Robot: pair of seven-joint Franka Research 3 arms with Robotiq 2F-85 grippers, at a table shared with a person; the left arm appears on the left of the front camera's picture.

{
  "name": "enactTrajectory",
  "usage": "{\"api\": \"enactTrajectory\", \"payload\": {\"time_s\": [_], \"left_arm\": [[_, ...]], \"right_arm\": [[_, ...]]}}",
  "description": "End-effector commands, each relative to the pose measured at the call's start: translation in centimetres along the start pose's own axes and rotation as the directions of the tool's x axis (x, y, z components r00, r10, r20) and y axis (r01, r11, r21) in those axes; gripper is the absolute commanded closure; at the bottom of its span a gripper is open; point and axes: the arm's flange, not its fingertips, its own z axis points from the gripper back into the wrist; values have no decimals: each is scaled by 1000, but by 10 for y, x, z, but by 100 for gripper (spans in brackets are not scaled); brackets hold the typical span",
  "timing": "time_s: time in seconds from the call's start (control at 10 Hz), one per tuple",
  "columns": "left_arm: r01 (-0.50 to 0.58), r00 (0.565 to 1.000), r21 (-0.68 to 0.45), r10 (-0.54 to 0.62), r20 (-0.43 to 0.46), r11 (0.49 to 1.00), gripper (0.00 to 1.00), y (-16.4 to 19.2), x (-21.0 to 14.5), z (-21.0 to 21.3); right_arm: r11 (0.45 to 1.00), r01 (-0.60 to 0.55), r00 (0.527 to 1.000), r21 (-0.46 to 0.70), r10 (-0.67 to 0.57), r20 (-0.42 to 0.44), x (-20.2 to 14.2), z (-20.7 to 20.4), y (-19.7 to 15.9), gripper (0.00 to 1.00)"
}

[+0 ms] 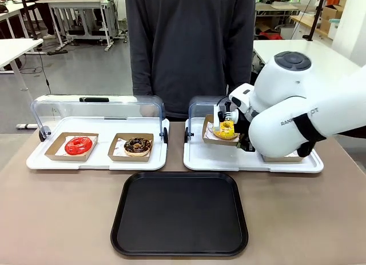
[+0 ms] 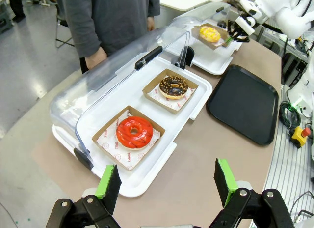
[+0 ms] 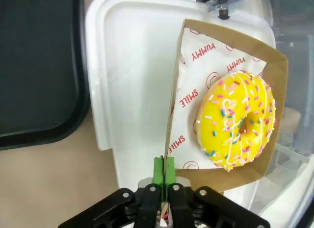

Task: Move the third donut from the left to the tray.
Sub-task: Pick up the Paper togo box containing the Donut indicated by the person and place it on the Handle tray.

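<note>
The yellow-glazed sprinkled donut (image 3: 238, 120) rests on its square brown cardboard holder (image 3: 274, 71) over the right white tray (image 3: 130, 66). My right gripper (image 3: 163, 170) is shut on the holder's edge, its green pads pinching the cardboard. In the front view the donut (image 1: 226, 129) and holder look slightly tilted, with the right gripper (image 1: 242, 140) at the holder's right corner. The black tray (image 1: 180, 242) lies bare at the table's front, left of the donut in the right wrist view (image 3: 34, 66). My left gripper (image 2: 167, 181) hangs open over the table, holding nothing.
The left white tray (image 1: 34, 162) holds a red donut (image 1: 78, 145) and a chocolate donut (image 1: 137, 145) under a raised clear lid (image 1: 97, 111). Another cardboard holder (image 1: 283, 158) sits under my right arm. A person (image 1: 189, 42) stands at the far side.
</note>
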Motion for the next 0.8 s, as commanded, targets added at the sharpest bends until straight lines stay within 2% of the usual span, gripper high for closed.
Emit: {"api": "enactTrajectory", "payload": {"time_s": [0.0, 0.4, 0.7], "left_arm": [[-1, 1000, 0, 1, 2, 1000, 0, -1, 1, 1], [-1, 1000, 0, 1, 2, 1000, 0, -1, 1, 1], [-1, 1000, 0, 1, 2, 1000, 0, -1, 1, 1]], "right_arm": [[999, -29, 999, 36, 28, 42, -6, 37, 21, 98], [998, -35, 999, 62, 33, 30, 26, 73, 76, 98], [992, -82, 994, 100, 74, 74, 52, 81, 120, 98]]}}
